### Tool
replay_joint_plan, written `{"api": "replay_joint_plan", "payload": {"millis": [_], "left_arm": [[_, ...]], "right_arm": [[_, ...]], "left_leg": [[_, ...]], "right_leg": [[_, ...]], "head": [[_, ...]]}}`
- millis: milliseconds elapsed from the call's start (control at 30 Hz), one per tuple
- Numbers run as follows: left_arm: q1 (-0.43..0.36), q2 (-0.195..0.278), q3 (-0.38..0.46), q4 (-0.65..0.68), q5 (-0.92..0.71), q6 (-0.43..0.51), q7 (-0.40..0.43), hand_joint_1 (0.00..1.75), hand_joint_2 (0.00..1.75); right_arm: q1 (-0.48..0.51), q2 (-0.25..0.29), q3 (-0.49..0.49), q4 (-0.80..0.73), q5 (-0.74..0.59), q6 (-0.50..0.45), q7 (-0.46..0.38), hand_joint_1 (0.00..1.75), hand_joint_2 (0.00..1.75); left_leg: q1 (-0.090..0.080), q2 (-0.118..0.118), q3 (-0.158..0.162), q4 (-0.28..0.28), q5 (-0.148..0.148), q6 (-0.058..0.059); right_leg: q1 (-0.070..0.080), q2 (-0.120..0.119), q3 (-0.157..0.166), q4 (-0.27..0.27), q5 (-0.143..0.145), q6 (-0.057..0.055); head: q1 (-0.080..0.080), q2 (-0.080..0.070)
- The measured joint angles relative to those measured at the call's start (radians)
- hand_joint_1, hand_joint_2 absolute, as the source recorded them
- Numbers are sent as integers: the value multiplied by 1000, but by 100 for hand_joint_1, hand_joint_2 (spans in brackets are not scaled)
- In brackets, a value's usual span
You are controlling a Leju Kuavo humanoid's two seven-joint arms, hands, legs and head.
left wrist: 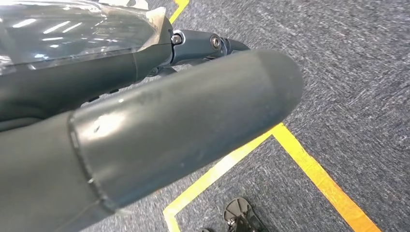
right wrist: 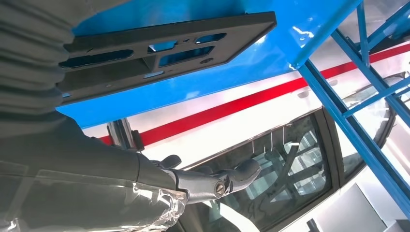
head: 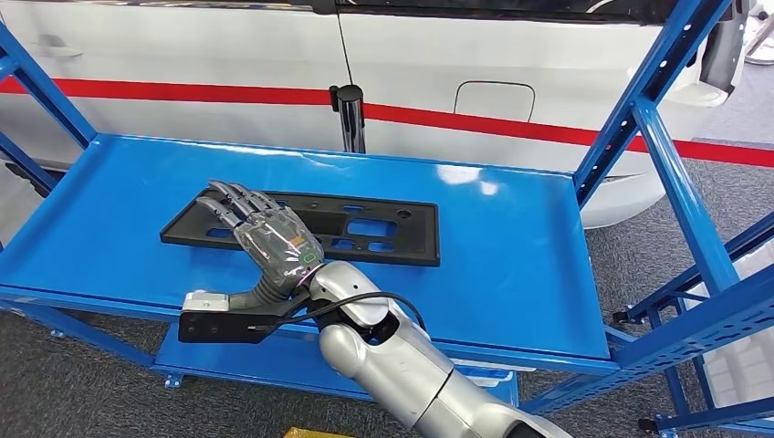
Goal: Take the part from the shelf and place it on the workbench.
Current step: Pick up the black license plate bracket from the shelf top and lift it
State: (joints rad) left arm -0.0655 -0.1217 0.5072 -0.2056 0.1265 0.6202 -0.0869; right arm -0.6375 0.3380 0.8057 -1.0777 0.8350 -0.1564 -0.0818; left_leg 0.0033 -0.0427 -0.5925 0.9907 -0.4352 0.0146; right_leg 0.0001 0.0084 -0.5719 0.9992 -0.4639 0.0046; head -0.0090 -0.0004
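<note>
In the head view, the right hand (head: pixel 266 239) is reaching out over the blue shelf (head: pixel 511 274), fingers spread and lying flat above the left end of the black part (head: pixel 365 230). It is holding nothing; whether the fingertips are touching the part I cannot tell. The part is lying flat on the shelf deck, a long slotted plate with its long axis running across the shelf from left to right, so most of it is stretching away to the right of the hand. A white car behind a red barrier belt is standing behind the shelf.

In the left wrist view, the left hand (left wrist: pixel 159 130) is hanging over grey carpet with yellow tape lines (left wrist: pixel 309 162), well apart from the shelf. Its fingers appear straight and empty.

In the right wrist view, the part is sitting on the blue deck, apart from the hand's extended fingers (right wrist: pixel 241 174), nothing between them. The right hand is clearly the nearer one for the pickup.
</note>
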Motion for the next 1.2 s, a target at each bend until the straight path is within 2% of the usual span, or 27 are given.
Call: {"api": "replay_joint_plan", "payload": {"millis": [667, 967, 1200], "left_arm": [[0, 0, -4, 0, -43, 7, 7, 0, 0], [0, 0, -3, 0, -54, -3, 1, 0, 0], [0, 0, -2, 0, -51, -9, 1, 0, 0]], "right_arm": [[3, 0, -1, 26, 77, -41, 55, 0, 175], [-25, 0, -9, 117, 225, -88, 154, 0, 175], [-51, 0, -16, 202, 252, -111, 189, 0, 175]], "left_leg": [[-2, 0, 0, 0, 0, 0], [-3, 0, 0, 0, 0, 0], [-3, 0, 0, 0, 0, 0]], "right_leg": [[-3, 0, 0, 0, 0, 0], [-3, 0, 0, 0, 0, 0], [-3, 0, 0, 0, 0, 0]], "head": [[0, 0], [0, 0], [0, 0]]}}
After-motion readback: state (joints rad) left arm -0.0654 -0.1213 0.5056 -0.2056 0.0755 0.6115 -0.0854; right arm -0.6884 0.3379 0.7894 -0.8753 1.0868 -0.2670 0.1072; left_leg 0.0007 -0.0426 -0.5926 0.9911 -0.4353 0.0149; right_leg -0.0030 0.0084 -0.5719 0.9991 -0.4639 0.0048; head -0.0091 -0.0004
